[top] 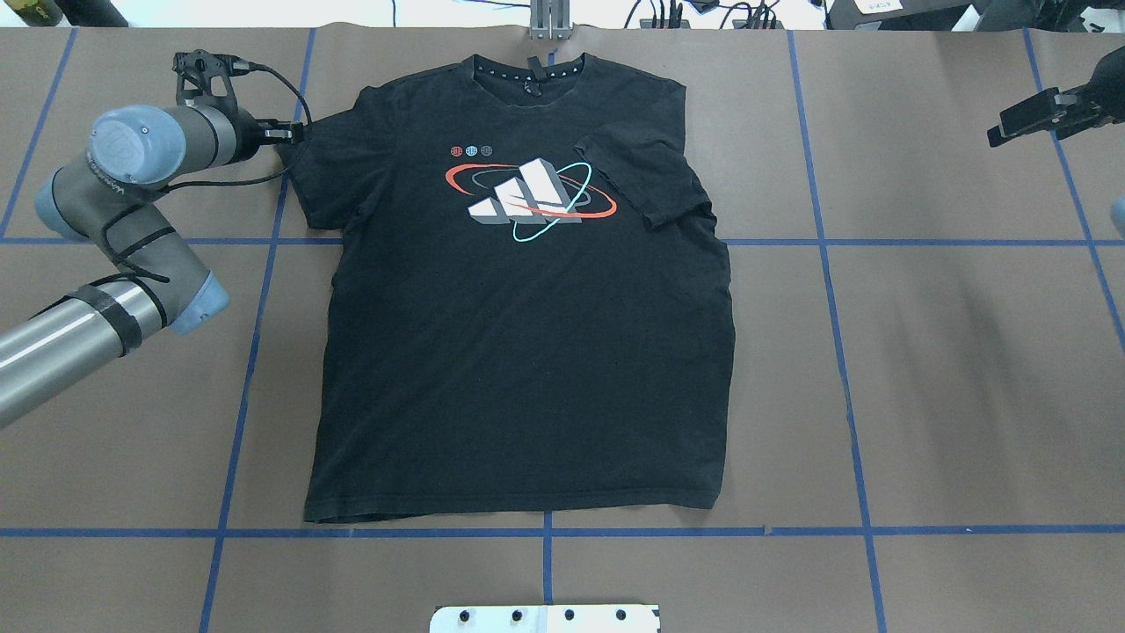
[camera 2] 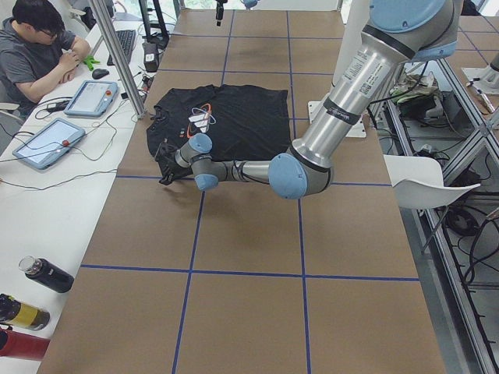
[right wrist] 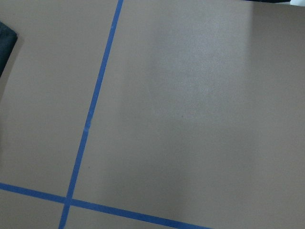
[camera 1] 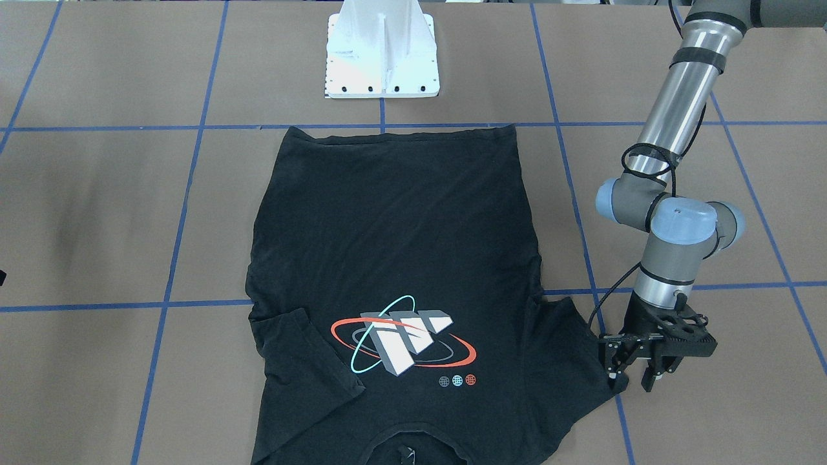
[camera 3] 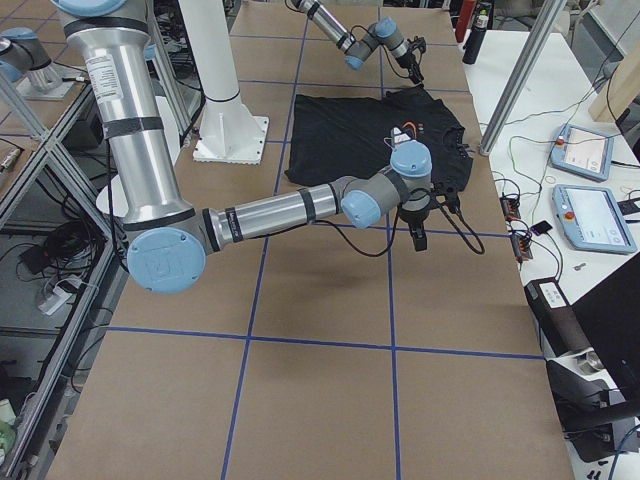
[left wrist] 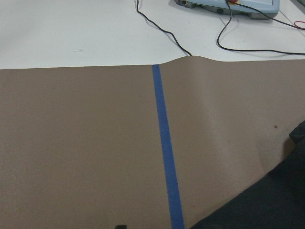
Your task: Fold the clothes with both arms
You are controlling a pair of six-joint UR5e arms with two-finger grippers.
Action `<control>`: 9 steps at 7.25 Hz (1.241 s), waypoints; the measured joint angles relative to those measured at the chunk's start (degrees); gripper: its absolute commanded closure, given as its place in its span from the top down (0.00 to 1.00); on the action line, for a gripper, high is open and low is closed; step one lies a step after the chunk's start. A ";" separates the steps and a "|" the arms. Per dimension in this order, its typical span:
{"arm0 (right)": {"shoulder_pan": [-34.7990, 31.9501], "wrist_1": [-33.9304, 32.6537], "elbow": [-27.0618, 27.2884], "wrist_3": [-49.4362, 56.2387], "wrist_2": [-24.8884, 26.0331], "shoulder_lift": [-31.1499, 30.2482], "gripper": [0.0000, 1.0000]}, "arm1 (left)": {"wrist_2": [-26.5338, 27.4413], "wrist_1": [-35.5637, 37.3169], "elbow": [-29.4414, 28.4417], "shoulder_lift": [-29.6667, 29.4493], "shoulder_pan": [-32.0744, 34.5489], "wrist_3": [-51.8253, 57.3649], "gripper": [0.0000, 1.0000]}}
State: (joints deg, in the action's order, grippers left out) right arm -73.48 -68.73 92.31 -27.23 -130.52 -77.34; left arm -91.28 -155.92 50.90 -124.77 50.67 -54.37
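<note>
In the front view, your left gripper [camera 1: 632, 376] sits low with its jaws apart. The shirt [camera 1: 387, 245] lies flat and print up just beside it. The sleeve [camera 1: 568, 336] tip touches the finger nearer the shirt, but I cannot tell whether any cloth lies between the jaws.

From overhead, your right gripper [top: 1037, 112] hangs well apart from the shirt, off its opposite side. Its jaws are apart. The other sleeve [top: 646, 180], on that gripper's side, is turned in over the chest.

The right side view shows the right gripper's jaws apart.

The left wrist view shows paper [left wrist: 71, 143] and blue tape [left wrist: 164, 143] ahead, with dark cloth low on one side. The right wrist view shows a sliver of cloth at one corner.

You should expect thin cotton that is light and limp, so it will sag and drag on the paper. Pinch at a stitched hem, either the sleeve edge or a shoulder seam, and take both layers.
</note>
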 measured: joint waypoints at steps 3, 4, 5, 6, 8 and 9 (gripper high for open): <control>0.03 0.06 -0.30 0.01 0.03 0.00 1.00 | -0.03 0.00 0.02 0.19 -0.24 0.03 0.55; 0.06 0.07 -0.39 -0.02 0.08 0.00 1.00 | -0.03 0.00 0.00 0.28 -0.28 0.05 0.53; 0.07 0.08 -0.48 -0.07 0.14 0.00 1.00 | -0.04 0.00 -0.01 0.38 -0.33 0.05 0.53; 0.08 0.08 -0.51 -0.09 0.16 0.00 1.00 | -0.04 0.00 -0.01 0.44 -0.42 0.06 0.52; 0.09 0.09 -0.63 -0.10 0.18 0.06 1.00 | -0.04 0.00 -0.01 0.47 -0.79 0.00 0.42; 0.12 0.09 -0.71 -0.10 0.20 0.07 1.00 | -0.03 0.00 -0.01 0.46 -0.98 -0.02 0.18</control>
State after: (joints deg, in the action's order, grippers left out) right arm -73.36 -68.64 91.60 -27.33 -130.32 -77.27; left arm -91.32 -155.92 50.89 -124.31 49.70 -54.39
